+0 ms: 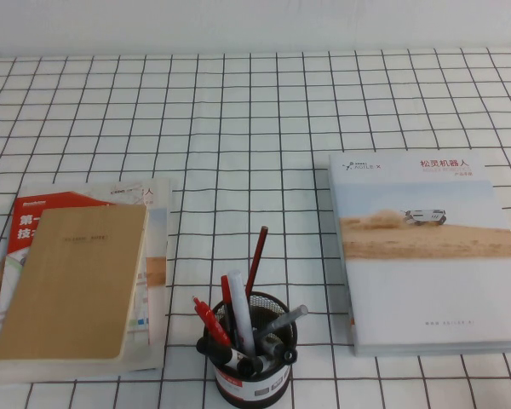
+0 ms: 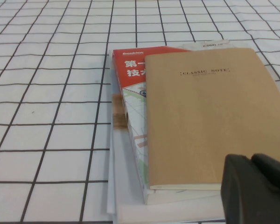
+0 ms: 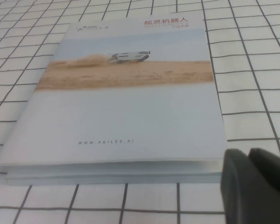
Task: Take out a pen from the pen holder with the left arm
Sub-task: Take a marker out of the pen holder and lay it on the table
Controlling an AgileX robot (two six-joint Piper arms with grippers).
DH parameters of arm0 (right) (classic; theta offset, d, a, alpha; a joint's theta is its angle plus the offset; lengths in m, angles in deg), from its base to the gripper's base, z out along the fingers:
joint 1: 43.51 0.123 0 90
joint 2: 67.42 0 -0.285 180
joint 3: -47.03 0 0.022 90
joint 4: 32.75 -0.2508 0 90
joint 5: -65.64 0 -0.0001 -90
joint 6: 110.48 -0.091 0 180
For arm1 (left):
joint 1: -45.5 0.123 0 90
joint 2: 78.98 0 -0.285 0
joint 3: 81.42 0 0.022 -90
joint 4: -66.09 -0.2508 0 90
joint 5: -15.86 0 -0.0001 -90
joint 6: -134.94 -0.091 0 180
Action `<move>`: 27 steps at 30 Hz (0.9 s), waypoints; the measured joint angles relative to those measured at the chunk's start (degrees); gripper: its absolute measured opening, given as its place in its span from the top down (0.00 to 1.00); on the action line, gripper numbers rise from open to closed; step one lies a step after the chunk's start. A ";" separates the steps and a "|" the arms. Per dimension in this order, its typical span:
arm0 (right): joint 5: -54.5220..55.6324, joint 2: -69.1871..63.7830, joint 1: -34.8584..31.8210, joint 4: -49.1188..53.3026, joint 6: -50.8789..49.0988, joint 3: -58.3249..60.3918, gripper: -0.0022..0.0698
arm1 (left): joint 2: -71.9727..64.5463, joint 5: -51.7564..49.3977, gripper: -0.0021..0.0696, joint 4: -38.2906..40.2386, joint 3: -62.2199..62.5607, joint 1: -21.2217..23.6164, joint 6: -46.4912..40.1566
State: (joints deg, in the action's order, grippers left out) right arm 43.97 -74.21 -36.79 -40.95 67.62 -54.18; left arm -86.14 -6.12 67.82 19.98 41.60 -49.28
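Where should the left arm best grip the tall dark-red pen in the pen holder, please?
Grip the dark-red pen by its upper shaft, from above: it stands tallest, clear of the others in the pen holder. Left gripper, shut, hovers by the tan notebook; right gripper, shut, by the white booklet.

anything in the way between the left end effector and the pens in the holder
Nothing visible. The left end effector hovers just short of the tan notebook. The pen holder stands on open cloth beside that stack, its pens sticking up free. The right end effector hovers by the white brochure, well aside.
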 joint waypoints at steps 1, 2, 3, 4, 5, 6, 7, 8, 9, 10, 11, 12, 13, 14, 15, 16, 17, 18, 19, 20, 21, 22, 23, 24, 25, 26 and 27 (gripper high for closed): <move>0.00 0.00 0.00 0.00 0.00 0.00 0.99 | 0.00 0.00 0.97 0.00 0.00 0.00 0.00; 0.00 0.00 0.00 0.00 0.00 0.00 0.99 | 0.00 0.00 0.97 0.00 0.00 0.00 0.00; 0.00 0.00 0.00 0.00 0.00 0.00 0.99 | 0.00 0.00 0.97 0.00 0.00 0.00 0.00; 0.00 0.00 0.00 0.00 0.00 0.00 0.99 | 0.00 0.00 0.97 0.00 0.00 0.00 0.00; 0.00 0.00 0.00 0.00 0.00 0.00 0.99 | 0.00 0.00 0.97 0.00 0.00 0.00 0.00; 0.00 0.00 0.00 0.00 0.00 0.00 0.99 | 0.00 0.00 0.97 0.00 0.00 0.00 0.00; 0.00 0.00 0.00 0.00 0.00 0.00 0.99 | 0.00 0.00 0.97 0.00 0.00 0.00 0.00; 0.00 0.00 0.00 0.00 0.00 0.00 0.99 | 0.00 0.00 0.97 0.00 0.00 0.00 0.00; 0.00 0.00 0.00 0.00 0.00 0.00 0.99 | 0.00 0.00 0.97 0.00 0.00 0.00 0.00; 0.00 0.00 0.00 0.00 0.00 0.00 0.99 | 0.00 0.00 0.97 0.00 0.00 0.00 0.00; 0.00 0.00 0.00 0.00 0.00 0.00 0.99 | 0.00 0.00 0.97 0.00 0.00 0.00 0.00; 0.00 0.00 0.00 0.00 0.00 0.00 0.99 | 0.00 0.00 0.97 0.00 0.00 0.00 0.00; 0.00 0.00 0.00 0.00 0.00 0.00 0.99 | 0.00 0.00 0.97 0.00 0.00 0.00 0.00; 0.00 0.00 0.00 0.00 0.00 0.00 0.99 | 0.00 0.00 0.97 0.00 0.00 0.00 0.00; 0.00 0.00 0.00 0.00 0.00 0.00 0.99 | 0.00 0.00 0.97 0.00 0.00 0.00 0.00; 0.00 0.00 0.00 0.00 0.00 0.00 0.99 | 0.00 0.00 0.97 0.00 0.00 0.00 0.00; 0.00 0.00 0.00 0.00 0.00 0.00 0.99 | 0.00 0.00 0.97 0.00 0.00 0.00 0.00; 0.00 0.00 0.00 0.00 0.00 0.00 0.99 | 0.00 0.00 0.97 0.00 0.00 0.00 0.00; 0.00 0.00 0.00 0.00 0.00 0.00 0.99 | 0.00 0.28 0.97 0.00 0.00 0.00 0.00; 0.00 0.00 0.00 0.00 0.00 0.00 0.99 | 0.00 0.71 0.97 0.12 0.00 0.00 0.00; 0.00 0.00 0.00 0.00 0.00 0.00 0.99 | 0.00 1.44 0.97 0.95 0.00 0.00 0.25; 0.00 0.00 0.00 0.00 0.00 0.00 0.99 | 0.00 2.15 0.97 2.25 0.00 0.00 0.84; 0.00 0.00 0.00 0.00 0.00 0.00 0.99 | 0.00 3.13 0.97 4.44 0.00 0.00 1.79; 0.00 0.00 0.00 0.00 0.00 0.00 0.99 | 0.00 4.18 0.97 7.05 0.00 0.00 2.62; 0.00 0.00 0.00 0.00 0.00 0.00 0.99 | 0.00 5.45 0.97 9.78 -0.03 0.00 3.40; 0.00 0.00 0.00 0.00 0.00 0.00 0.99 | 0.00 6.80 0.97 11.74 -0.03 0.00 4.22; 0.00 0.00 0.00 0.00 0.00 0.00 0.99 | 0.00 8.25 0.97 13.82 -0.03 0.00 4.22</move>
State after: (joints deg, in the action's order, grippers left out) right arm 43.97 -74.21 -36.79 -40.95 67.62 -54.18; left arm -86.14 2.12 81.63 19.95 41.60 -45.06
